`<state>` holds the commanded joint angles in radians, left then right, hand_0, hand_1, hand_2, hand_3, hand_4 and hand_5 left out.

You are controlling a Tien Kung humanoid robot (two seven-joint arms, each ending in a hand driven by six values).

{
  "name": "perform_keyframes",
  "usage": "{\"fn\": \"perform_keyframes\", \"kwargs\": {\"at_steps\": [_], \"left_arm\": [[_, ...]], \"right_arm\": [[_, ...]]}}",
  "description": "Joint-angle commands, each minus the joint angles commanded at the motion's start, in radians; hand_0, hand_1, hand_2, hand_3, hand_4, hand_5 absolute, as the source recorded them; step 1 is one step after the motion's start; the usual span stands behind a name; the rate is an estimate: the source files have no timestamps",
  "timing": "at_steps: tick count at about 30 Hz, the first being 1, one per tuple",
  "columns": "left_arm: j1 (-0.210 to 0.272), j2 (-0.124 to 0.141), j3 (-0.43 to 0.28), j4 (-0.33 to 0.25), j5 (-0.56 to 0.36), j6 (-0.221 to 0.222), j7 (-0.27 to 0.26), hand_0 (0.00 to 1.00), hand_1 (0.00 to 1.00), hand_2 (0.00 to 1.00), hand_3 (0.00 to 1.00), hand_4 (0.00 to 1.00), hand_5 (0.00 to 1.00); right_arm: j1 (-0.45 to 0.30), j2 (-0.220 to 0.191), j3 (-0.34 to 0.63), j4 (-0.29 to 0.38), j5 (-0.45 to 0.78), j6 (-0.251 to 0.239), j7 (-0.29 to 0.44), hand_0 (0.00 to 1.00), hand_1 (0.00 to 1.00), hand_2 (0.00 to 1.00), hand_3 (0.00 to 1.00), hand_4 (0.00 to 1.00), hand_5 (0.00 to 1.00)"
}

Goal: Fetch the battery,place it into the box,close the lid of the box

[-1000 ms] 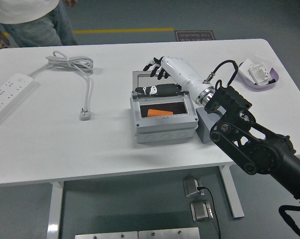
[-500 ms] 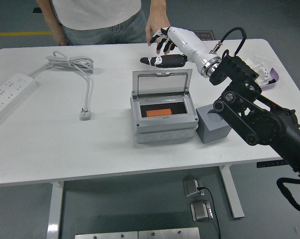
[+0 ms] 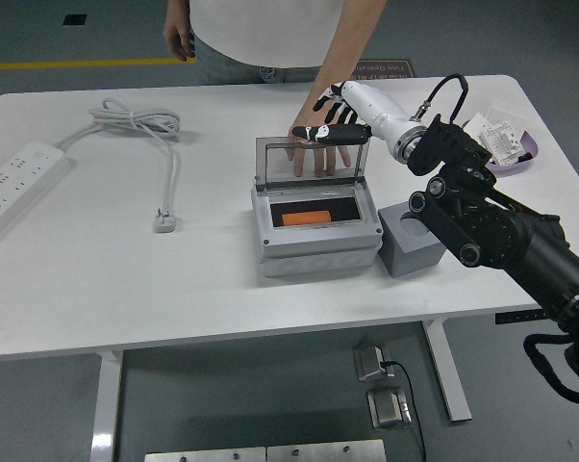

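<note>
Items on your white table [image 3: 222,289], as seen from the head view:

Box [image 3: 316,231]: grey, near the middle of the table, a little toward the right edge. Its lid [image 3: 313,161] stands upright along the far side, open. Inside you can see the orange battery [image 3: 306,218] lying flat on the dark floor of the box.

Right hand [image 3: 336,120]: white with black fingers, reaching in from the right edge on your black arm, above the lid's far right corner. The fingers are spread and loosely curved, gripping a black object with white markings.

Person's hand [image 3: 312,149]: comes down from the far edge, palm on the table just behind the lid, seen through its clear pane. It sits under your right hand.

Grey block [image 3: 412,243]: just beside the box on its right.

Power strip [image 3: 15,185]: at the left edge, its white cable [image 3: 150,130] coiled toward the far left corner.

Purple tray [image 3: 506,149]: near the far right corner, holding a small white item.
</note>
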<state>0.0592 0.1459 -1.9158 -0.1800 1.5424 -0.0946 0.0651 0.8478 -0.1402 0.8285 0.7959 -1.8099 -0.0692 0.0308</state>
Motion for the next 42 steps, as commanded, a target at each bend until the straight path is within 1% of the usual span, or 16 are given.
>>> {"fn": "perform_keyframes", "kwargs": {"at_steps": [3,6,7,16,22,24,25,33,38,42], "left_arm": [[0.001,0.0,-0.001,0.0,-0.001,0.0,0.0,0.592,0.626,0.592,0.653,0.756,0.219],[0.001,-0.002,-0.002,0.0,-0.001,0.001,-0.001,0.592,0.626,0.592,0.653,0.756,0.219],[0.001,-0.002,-0.002,0.0,-0.002,0.001,-0.001,0.592,0.625,0.592,0.653,0.757,0.22],[0.006,-0.007,-0.003,0.0,-0.007,0.001,-0.003,0.592,0.625,0.593,0.653,0.758,0.222],[0.007,-0.009,-0.005,0.0,-0.009,0.002,-0.005,0.592,0.626,0.592,0.653,0.757,0.222],[0.007,-0.009,-0.005,0.0,-0.01,0.002,-0.006,0.592,0.626,0.592,0.653,0.757,0.222],[0.008,-0.01,-0.005,0.0,-0.01,0.001,-0.005,0.592,0.625,0.592,0.652,0.756,0.224],[0.011,-0.011,-0.008,0.0,-0.01,0.001,-0.005,0.592,0.625,0.592,0.653,0.757,0.222],[0.015,-0.012,-0.009,0.0,-0.009,0.001,-0.003,0.592,0.626,0.592,0.653,0.758,0.222],[0.016,-0.013,-0.009,0.0,-0.01,0.001,-0.003,0.592,0.626,0.592,0.653,0.758,0.222]], "right_arm": [[-0.016,-0.005,-0.021,0.017,0.008,-0.004,-0.001,0.484,0.502,0.575,0.647,0.998,0.745],[-0.032,-0.012,-0.042,0.048,0.015,-0.007,-0.003,0.484,0.502,0.575,0.647,0.998,0.745],[-0.038,-0.015,-0.048,0.061,0.015,-0.008,-0.004,0.486,0.502,0.575,0.653,0.998,0.759],[-0.09,-0.055,-0.085,0.21,0.004,-0.017,-0.024,0.478,0.498,0.581,0.652,0.998,0.765],[-0.109,-0.072,-0.094,0.275,-0.01,-0.012,-0.041,0.473,0.493,0.58,0.649,0.998,0.77],[-0.115,-0.075,-0.096,0.29,-0.015,-0.011,-0.045,0.473,0.493,0.58,0.649,0.998,0.77],[-0.117,-0.076,-0.097,0.296,-0.017,-0.01,-0.047,0.45,0.484,0.58,0.652,0.998,0.772],[-0.133,-0.08,-0.091,0.341,-0.042,-0.003,-0.062,0.439,0.483,0.575,0.655,0.998,0.772],[-0.137,-0.094,-0.074,0.386,-0.065,0.019,-0.083,0.436,0.481,0.568,0.652,0.998,0.771],[-0.142,-0.104,-0.067,0.408,-0.073,0.032,-0.093,0.436,0.481,0.568,0.652,0.998,0.771]]}}
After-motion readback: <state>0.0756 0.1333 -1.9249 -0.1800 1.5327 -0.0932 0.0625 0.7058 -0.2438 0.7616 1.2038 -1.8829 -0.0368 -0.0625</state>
